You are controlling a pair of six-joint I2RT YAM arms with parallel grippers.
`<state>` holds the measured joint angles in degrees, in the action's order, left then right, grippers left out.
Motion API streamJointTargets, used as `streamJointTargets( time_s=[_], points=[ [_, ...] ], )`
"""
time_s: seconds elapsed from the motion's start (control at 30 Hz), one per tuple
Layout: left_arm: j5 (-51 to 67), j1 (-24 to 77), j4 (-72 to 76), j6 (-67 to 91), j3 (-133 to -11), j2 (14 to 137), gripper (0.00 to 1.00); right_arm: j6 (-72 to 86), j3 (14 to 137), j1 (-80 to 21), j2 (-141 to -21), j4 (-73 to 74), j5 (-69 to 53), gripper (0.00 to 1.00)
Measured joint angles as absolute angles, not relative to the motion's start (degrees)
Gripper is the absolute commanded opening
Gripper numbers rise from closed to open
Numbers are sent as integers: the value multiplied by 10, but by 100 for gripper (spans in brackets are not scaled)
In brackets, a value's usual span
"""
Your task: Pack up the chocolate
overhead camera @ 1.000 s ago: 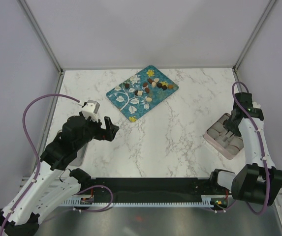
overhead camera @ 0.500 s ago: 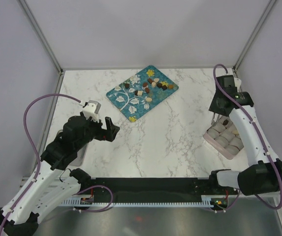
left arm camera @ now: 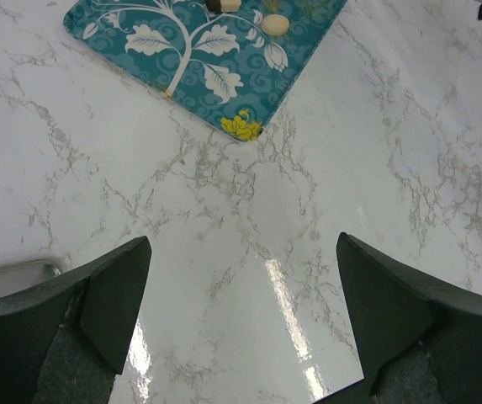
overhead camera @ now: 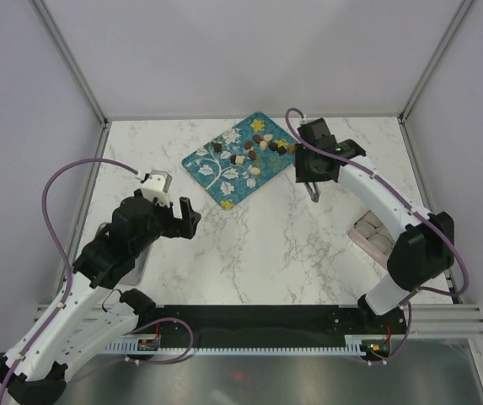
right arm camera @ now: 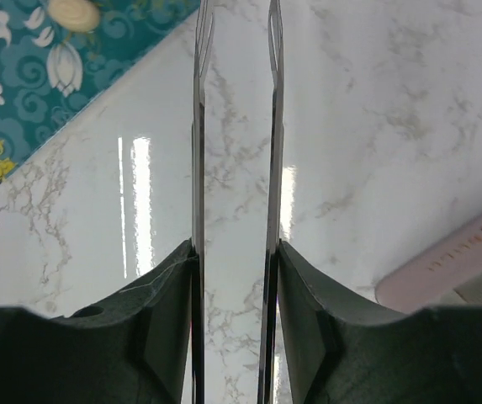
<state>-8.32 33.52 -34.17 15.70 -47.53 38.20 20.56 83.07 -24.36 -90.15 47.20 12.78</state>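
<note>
Top view, table [overhead camera: 266, 245] centre as dial.

1. Box [overhead camera: 367, 234], pink, at 4 o'clock near the right edge, partly hidden by the right arm. The pale rounded shapes in it are empty compartments.

2. Left gripper [overhead camera: 186, 218] at 8 o'clock, above bare marble. Its wrist view shows the left gripper [left arm camera: 242, 244] spread wide with nothing between the fingers [left arm camera: 114, 295].

3. Right gripper [overhead camera: 311, 173] at 1 o'clock, just off the tray's right corner. It is clamped on the tongs [overhead camera: 313, 192], which point down toward the marble. In the wrist view the right gripper [right arm camera: 234, 278] presses both arms of the tongs [right arm camera: 272, 126]. The arms stand a narrow gap apart, with nothing between them. The tips are cut off by the frame edge. The box's pink edge [right arm camera: 442, 261] shows at 4 o'clock of that view.

4. Tray [overhead camera: 201, 164], teal, at 12 o'clock, set diagonally.

5. Chocolate [overhead camera: 251, 154]: dark, light brown and cream pieces scattered loose over the tray's far right half, none held. One cream piece [right arm camera: 74, 13] lies near the tray's edge, at 10 o'clock of the tongs.
</note>
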Motion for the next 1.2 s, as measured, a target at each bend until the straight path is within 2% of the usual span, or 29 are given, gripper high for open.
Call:
streamJointTargets(
  time_s=[0.3, 0.47, 1.2],
  points=[
    [-95, 335, -342, 157, -474, 375, 100, 155, 911, -323, -1081, 403, 96, 56],
    [-96, 335, -342, 156, -474, 358, 100, 109, 950, -344, -1141, 391, 85, 58],
    [-106, 335, -342, 156, -474, 356, 100, 46, 963, -345, -1152, 380, 58, 59]
  ],
)
